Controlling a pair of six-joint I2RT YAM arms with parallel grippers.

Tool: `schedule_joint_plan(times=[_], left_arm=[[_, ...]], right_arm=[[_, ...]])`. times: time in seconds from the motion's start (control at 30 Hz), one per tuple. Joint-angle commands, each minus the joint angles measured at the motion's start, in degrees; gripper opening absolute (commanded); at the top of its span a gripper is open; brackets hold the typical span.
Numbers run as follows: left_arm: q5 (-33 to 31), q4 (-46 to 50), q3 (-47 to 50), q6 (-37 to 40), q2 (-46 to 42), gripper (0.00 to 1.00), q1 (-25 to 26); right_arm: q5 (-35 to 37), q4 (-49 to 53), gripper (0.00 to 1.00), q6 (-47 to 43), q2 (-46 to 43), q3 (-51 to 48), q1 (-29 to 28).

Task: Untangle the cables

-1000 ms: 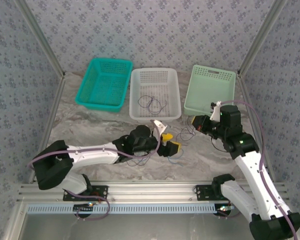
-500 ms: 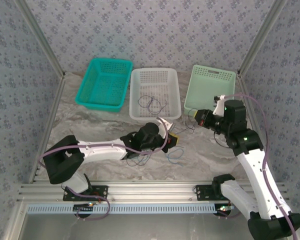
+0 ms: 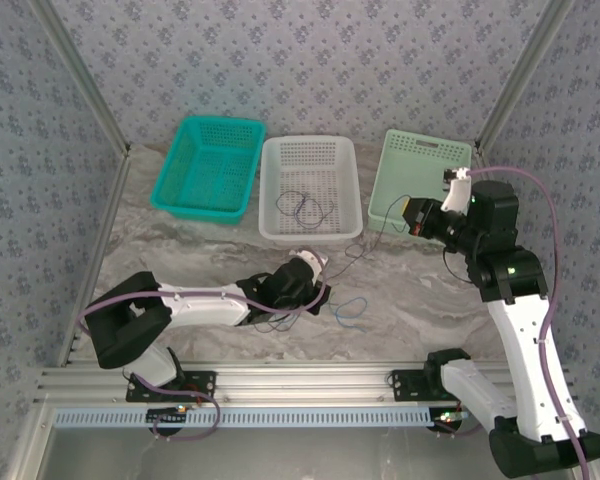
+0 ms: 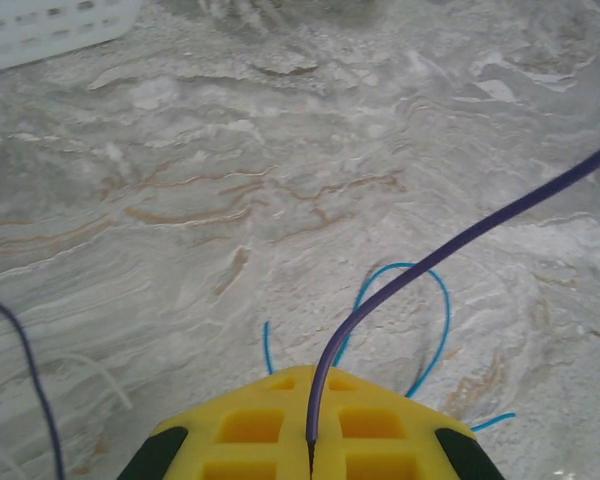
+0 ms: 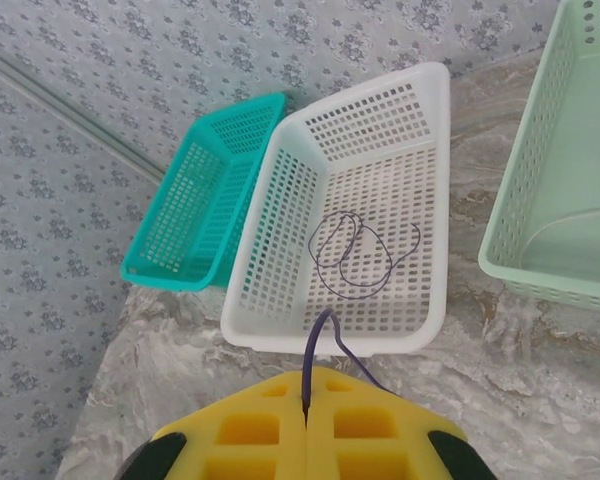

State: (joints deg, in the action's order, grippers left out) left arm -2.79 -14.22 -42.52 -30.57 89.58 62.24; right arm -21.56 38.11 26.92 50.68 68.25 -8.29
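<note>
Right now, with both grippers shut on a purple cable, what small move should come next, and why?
Probably draw the right gripper a little farther from the left gripper, both shut. Each pinches a purple cable, seemingly one strand, and near the left gripper it crosses above the blue cable looped on the table; gentle tension should lift it clear.

A teal basket (image 3: 175, 170), a white basket (image 3: 310, 152) and a pale green basket (image 3: 420, 185) are set side by side at the far edge of the marbled desk (image 3: 410, 300). The space is enclosed by patterned walls (image 3: 310, 60).
</note>
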Motion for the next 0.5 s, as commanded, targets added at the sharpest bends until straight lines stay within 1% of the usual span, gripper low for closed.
schedule_joint_plan(times=[0.0, 0.07, 0.17, 0.3, 0.4, 0.43, 0.47], left_arm=[[-4.62, 3.49, -0.22, -1.36, -1.78, 0.0, -0.53], [-7.36, 4.42, 0.48, -1.51, -3.32, 0.0, -0.84], [-10.91, 5.64, 1.77, -1.18, -7.17, 0.0, -1.58], [-14.62, 8.46, 3.55, -0.53, -13.57, 0.0, -3.95], [-14.18, 9.71, 4.6, 0.48, -18.45, 0.0, -6.91], [-13.29, 9.33, 4.95, 0.8, -20.1, 0.0, -8.12], [-11.57, 8.59, 5.04, 1.3, -21.72, 0.0, -9.33]], right_arm=[[-3.09, 1.92, 0.0, -3.06, 0.43, 1.66, 0.8], [-4.53, 5.7, 0.0, -5.56, 2.23, 2.93, 1.17], [-2.23, 10.41, 0.0, -9.52, 4.25, 3.39, 1.38], [-1.0, 11.26, 0.0, -11.92, 5.21, 2.35, 2.75], [1.0, 11.21, 0.0, -13.54, 5.4, 1.52, 2.74], [1.39, 10.55, 0.0, -13.65, 5.34, 0.96, 2.72], [0.29, 8.99, 0.0, -13.72, 5.35, 0.58, 2.7]])
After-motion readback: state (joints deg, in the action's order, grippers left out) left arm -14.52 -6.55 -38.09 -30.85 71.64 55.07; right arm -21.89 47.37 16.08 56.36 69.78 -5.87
